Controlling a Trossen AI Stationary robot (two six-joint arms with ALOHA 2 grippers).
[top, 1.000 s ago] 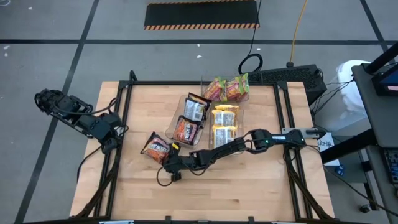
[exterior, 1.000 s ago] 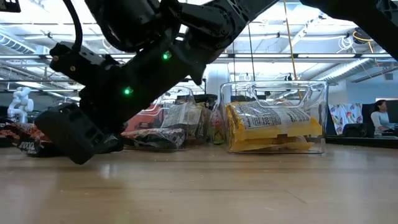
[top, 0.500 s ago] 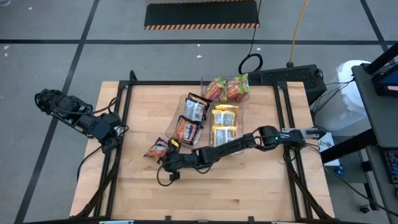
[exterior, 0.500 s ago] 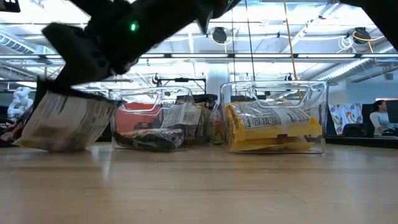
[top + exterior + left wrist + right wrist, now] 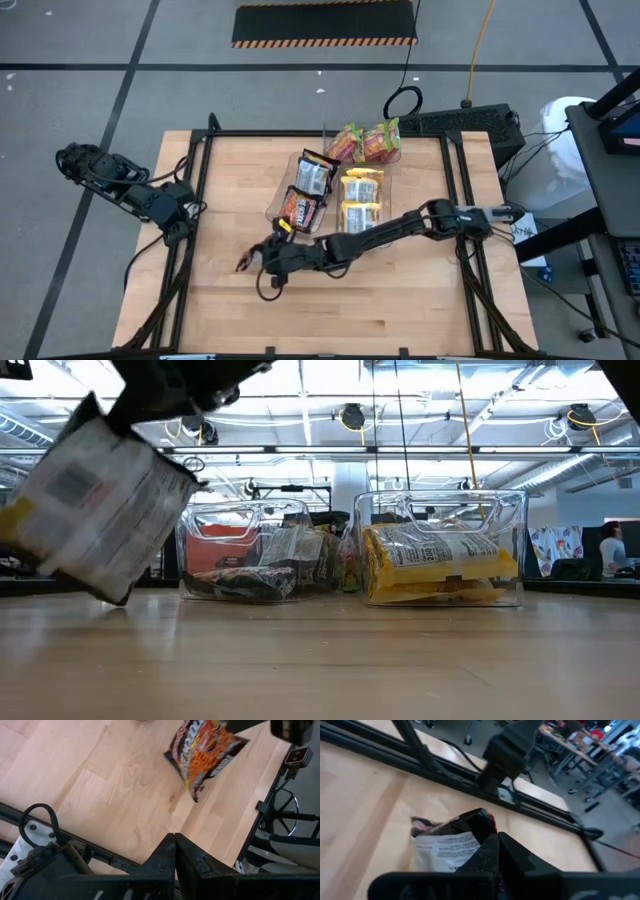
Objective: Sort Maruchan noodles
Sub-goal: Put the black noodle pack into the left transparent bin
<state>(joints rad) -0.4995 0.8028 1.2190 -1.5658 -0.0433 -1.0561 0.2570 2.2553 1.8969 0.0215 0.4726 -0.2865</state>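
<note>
Light wood desk (image 5: 400,300) with a black frame, standing on a grey floor (image 5: 80,80) crossed by dark lines; a black mat with orange-black hazard stripes (image 5: 324,23) lies beyond the desk's far edge, a yellow cable (image 5: 478,45) running near it. Low view: open hall, bright ceiling strip lights (image 5: 450,450), a person seated at far right (image 5: 612,555).

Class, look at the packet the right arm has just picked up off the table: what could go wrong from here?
1. The right gripper pinches only an edge of the brown packet, which hangs tilted above the table; it could slip out.
2. The brown bin already holds packets and its walls stand tall; the dangling packet might catch the rim or miss.
3. The yellow bin sits right beside it, so a wrong drop is possible.
</note>
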